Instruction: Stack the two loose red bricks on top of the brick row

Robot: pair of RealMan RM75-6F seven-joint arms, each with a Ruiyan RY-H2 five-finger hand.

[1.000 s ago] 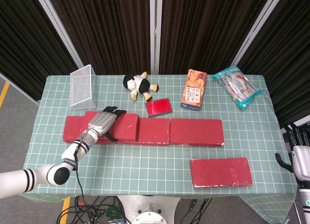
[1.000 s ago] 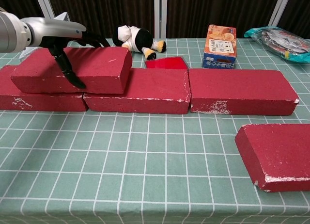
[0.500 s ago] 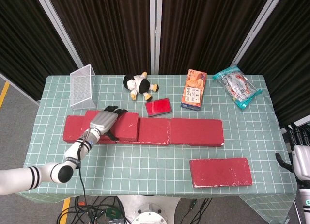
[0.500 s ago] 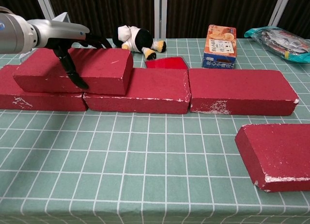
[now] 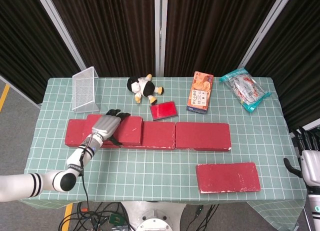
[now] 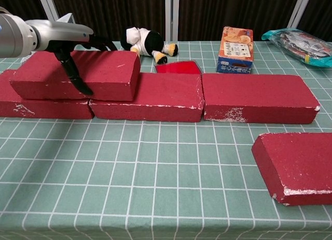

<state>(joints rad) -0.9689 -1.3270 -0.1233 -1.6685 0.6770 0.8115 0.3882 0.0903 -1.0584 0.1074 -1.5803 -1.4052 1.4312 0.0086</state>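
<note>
Three red bricks form the brick row [image 5: 202, 136] across the table's middle, also plain in the chest view as the brick row [image 6: 259, 97]. One loose red brick [image 6: 78, 76] lies on top of the row's left end, over the seam of the two left bricks. My left hand [image 5: 106, 125] grips it from above, thumb [image 6: 72, 74] down the front face and fingers over the back edge. The other loose red brick [image 5: 227, 177] lies flat on the table at the front right, alone. My right hand [image 5: 310, 163] hangs off the table's right edge, holding nothing.
Behind the row lie a flat red square [image 5: 164, 111], a black-and-white plush toy [image 5: 144, 87], an orange snack box [image 5: 200, 92] and a plastic packet [image 5: 245, 89]. A wire basket [image 5: 85, 89] stands at the back left. The green checked cloth [image 5: 150, 166] covers the table.
The brick under my left hand has shifted a little to the left on the row. My left forearm has swung slightly. The right hand and the front brick have not moved.
</note>
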